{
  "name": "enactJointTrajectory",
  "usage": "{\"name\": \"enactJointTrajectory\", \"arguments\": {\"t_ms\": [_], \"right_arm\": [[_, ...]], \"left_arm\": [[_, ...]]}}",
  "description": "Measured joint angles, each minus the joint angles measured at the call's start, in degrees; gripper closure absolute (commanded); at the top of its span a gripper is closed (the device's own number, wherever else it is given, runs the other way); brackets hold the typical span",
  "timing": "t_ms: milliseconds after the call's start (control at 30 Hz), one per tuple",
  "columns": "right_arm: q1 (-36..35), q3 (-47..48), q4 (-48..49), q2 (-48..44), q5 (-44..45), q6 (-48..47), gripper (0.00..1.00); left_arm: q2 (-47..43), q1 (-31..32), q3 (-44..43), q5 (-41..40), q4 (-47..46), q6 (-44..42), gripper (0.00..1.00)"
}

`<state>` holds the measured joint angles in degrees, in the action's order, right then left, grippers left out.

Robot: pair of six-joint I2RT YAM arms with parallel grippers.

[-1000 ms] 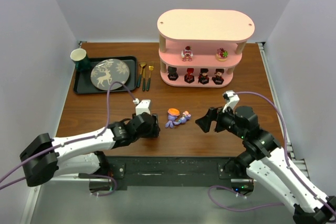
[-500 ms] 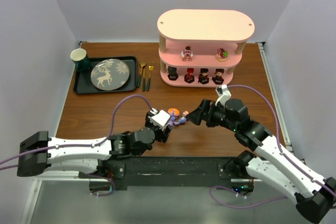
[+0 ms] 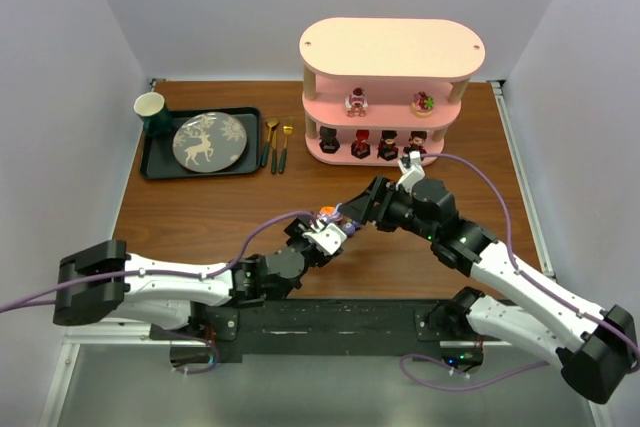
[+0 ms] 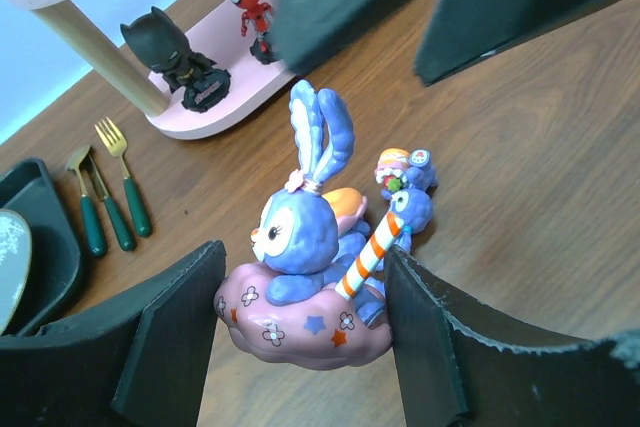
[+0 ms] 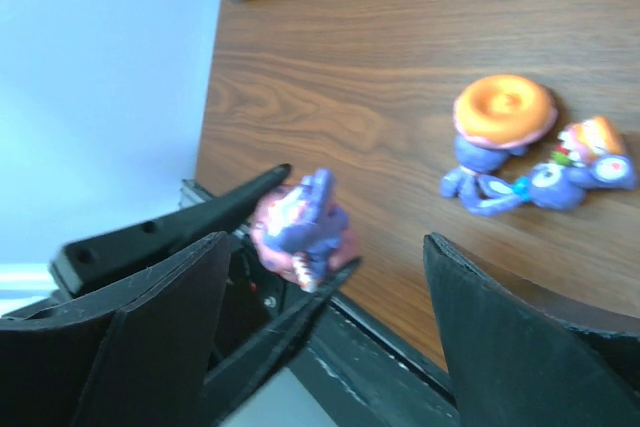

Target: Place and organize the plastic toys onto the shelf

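Left jaws grip blue long-eared bunny (image 4: 295,237) on pink star-dotted cloud base; right jaws open wide.

A dark wooden table (image 3: 180,209) sits boxed in by plain pale walls (image 3: 200,7) at the back and both sides, evenly lit, with a black rail (image 3: 330,319) along its near edge and grey floor (image 3: 300,392) below.

Glossy plastic bunny toy (image 4: 300,247), satin wood-grain table (image 4: 560,197), matt black left pincer fingers (image 4: 165,337), smooth pink shelf (image 3: 392,47)
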<state>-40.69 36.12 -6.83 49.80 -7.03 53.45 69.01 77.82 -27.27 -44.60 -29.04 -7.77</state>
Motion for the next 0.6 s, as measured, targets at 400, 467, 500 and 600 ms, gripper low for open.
{"name": "enactJointTrajectory", "arguments": {"t_ms": [400,467,500,600], "right_arm": [[-2.5,0.7,6.1,7.1,0.7,2.5,0.56],[-2.6,0.7,6.4,7.6,1.5,2.7,0.64],[-2.7,0.7,6.5,7.9,1.7,2.8,0.74],[-2.9,0.7,6.7,8.3,2.3,3.1,0.90]], "left_arm": [[2.3,0.4,-0.4,-0.6,-3.3,-2.8,0.77],[2.4,0.5,-0.4,-0.7,-3.5,-2.8,0.76],[2.5,0.6,-0.4,-0.7,-3.5,-2.9,0.75],[2.6,0.7,-0.4,-1.0,-3.5,-3.0,0.68]]}}
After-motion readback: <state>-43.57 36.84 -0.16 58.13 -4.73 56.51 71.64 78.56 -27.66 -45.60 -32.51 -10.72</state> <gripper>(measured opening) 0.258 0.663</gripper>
